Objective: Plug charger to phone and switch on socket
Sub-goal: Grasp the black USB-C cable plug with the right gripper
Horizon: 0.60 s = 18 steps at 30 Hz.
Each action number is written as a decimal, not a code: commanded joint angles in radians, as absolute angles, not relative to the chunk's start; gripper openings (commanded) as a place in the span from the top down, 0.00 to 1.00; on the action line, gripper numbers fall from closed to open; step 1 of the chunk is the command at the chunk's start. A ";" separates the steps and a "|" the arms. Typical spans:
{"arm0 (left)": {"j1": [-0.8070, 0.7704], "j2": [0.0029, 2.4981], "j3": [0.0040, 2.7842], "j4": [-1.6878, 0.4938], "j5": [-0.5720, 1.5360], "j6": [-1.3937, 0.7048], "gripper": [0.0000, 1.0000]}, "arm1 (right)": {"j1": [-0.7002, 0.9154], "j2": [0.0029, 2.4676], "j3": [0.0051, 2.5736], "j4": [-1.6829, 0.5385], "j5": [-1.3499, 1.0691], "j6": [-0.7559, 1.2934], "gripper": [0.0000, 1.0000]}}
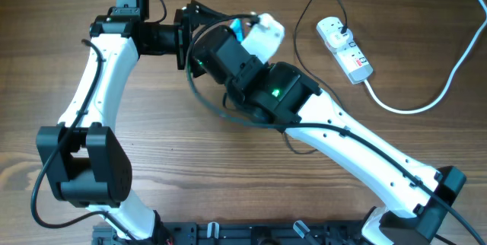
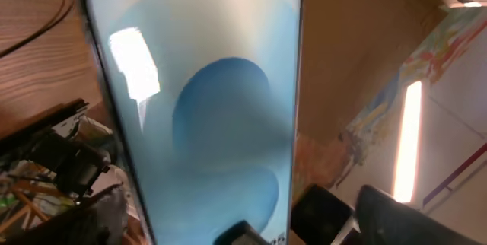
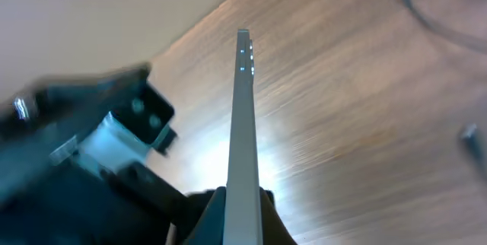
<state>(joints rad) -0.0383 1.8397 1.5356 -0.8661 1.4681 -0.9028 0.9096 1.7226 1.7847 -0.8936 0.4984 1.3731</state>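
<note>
- The phone (image 1: 260, 33) is held off the surface (image 1: 213, 180), in the air between the two wrists near the top middle of the overhead view.
- The right gripper (image 3: 242, 207) is clamped on one end of the phone. In the right wrist view the phone's thin silver edge rises from between the dark fingers.
- The left gripper (image 1: 190, 24) faces the phone from the left, close to it. The teal-and-white screen fills the left wrist view and blocks most of what lies behind. This gripper is wide open and does not hold anything.
- A dark blurred shape (image 2: 243, 233) sits at the screen's bottom edge in the left wrist view, too blurred to identify.
- In the overhead view the right arm (image 1: 335, 123) has its bulky wrist lying over its gripper and part of the phone, hiding the grip from above.
- The socket (image 1: 348, 53) lies slanted on the surface to the right of the arms, well apart from the phone. It shows red markings, but the switch position is too small to read.
- The charger (image 1: 346, 30) has its black plug at the socket's upper end. Its thin cable arcs up and left toward the arms, and the connector tip is hidden.
- A thick white cord (image 1: 426, 102) leaves the socket's lower end and sweeps off to the right.
- Counted: two arms, two grippers, one phone, one socket, one charger, one white cord.
</note>
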 commanded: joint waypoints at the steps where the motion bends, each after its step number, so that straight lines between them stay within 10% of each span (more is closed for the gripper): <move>1: -0.041 1.813 1.552 -0.863 1.479 -0.929 0.23 | 0.915 1.723 1.805 -0.891 0.542 1.804 0.96; 5: -0.041 1.813 1.552 -0.862 1.425 -0.965 0.47 | 0.917 1.707 1.805 -0.886 0.521 1.889 0.96; 18: -0.041 1.813 1.552 -0.863 1.488 -0.982 0.69 | 0.917 1.684 1.805 -0.868 0.364 1.967 0.96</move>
